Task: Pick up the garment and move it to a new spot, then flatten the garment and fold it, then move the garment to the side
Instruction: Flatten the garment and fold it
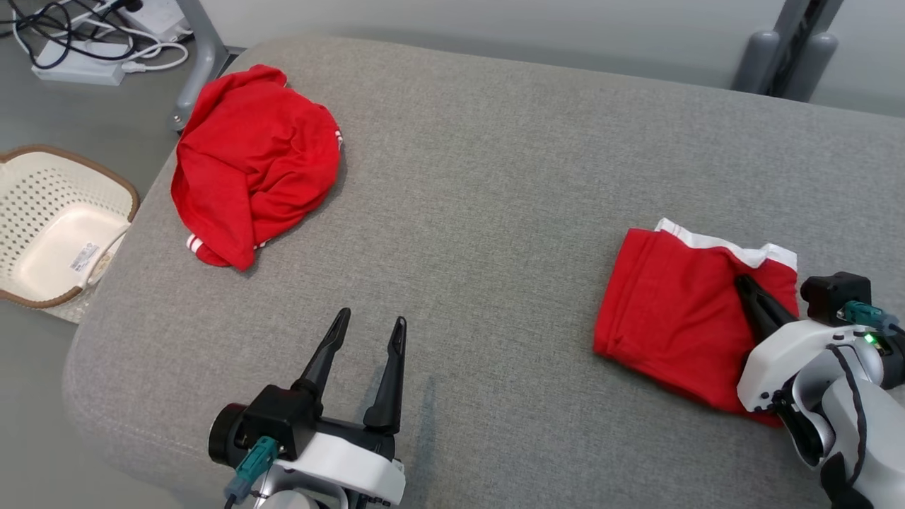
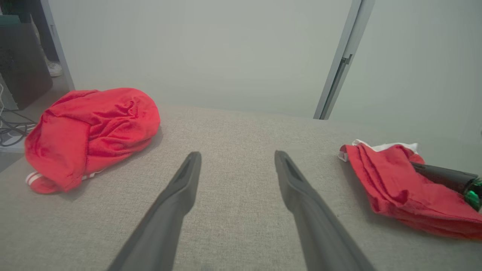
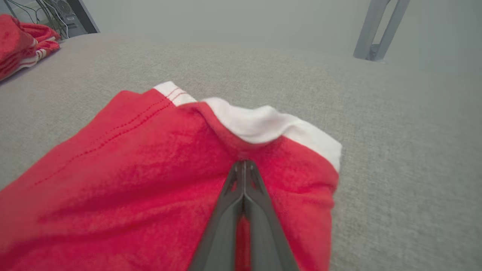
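Note:
A folded red garment with a white band (image 1: pixel 664 311) (image 2: pixel 391 188) (image 3: pixel 131 177) lies at the right of the grey padded surface (image 1: pixel 495 177). My right gripper (image 1: pixel 742 283) (image 3: pixel 244 163) rests on top of it, fingers pressed together and pinching a pucker of red cloth near the white band. My left gripper (image 1: pixel 372 319) (image 2: pixel 237 156) stands open over bare grey fabric at the front middle, holding nothing. A second red garment (image 1: pixel 254 162) (image 2: pixel 90 128) lies crumpled in a heap at the far left corner.
A cream perforated basket with a brown rim (image 1: pixel 71 159) sits on the floor off the left edge. A power strip with cables (image 1: pixel 78 67) and a grey frame leg (image 1: pixel 201 49) are behind the left corner. Grey posts (image 1: pixel 792 49) stand at the back right.

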You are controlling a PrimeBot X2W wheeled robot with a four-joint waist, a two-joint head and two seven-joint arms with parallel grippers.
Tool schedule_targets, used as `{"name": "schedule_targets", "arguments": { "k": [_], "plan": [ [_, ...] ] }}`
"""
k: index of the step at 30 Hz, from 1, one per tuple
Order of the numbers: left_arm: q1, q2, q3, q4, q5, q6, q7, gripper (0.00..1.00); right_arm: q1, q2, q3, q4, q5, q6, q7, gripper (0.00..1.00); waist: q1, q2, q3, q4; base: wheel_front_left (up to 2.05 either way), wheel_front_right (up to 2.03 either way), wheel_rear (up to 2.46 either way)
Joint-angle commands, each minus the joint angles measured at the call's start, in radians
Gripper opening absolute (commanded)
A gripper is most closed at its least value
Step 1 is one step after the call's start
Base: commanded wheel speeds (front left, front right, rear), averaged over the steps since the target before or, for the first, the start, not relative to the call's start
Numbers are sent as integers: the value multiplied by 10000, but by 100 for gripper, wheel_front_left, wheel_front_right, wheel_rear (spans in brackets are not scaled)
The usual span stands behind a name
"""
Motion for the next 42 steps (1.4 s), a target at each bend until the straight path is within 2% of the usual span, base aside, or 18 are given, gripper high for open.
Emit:
{"name": "schedule_targets", "arguments": {
  "k": [1,5,15,25,33,37,42],
  "plan": [
    [-135,37,1,-31,-61,54,-37,100,-163,-129,31,247,34,-4,30,0,0,0,114,145,0,0,0],
    [-136,31,-80,-24,-112,106,-37,100,-506,-33,154,905,124,-5,45,0,0,0,122,251,0,0,0],
    [-76,33,-176,71,-249,152,-37,100,-852,571,318,380,187,-4,-456,0,0,0,-69,156,0,0,0],
    [-229,37,-400,92,-357,206,-37,100,-1535,732,807,1368,-374,-4,608,0,0,0,74,424,0,0,0],
    [-62,34,-424,135,-397,228,-37,100,-2094,1254,779,1902,-496,-2,1148,0,0,0,7,581,0,0,0],
    [-91,36,-446,130,-428,209,-37,100,-2095,1478,1306,1613,-394,-2,1136,0,0,0,-6,602,0,0,0],
    [-78,33,-458,96,-442,237,-37,100,-1733,1318,2032,964,165,-4,831,0,0,0,3,584,0,0,0]
  ]
}}
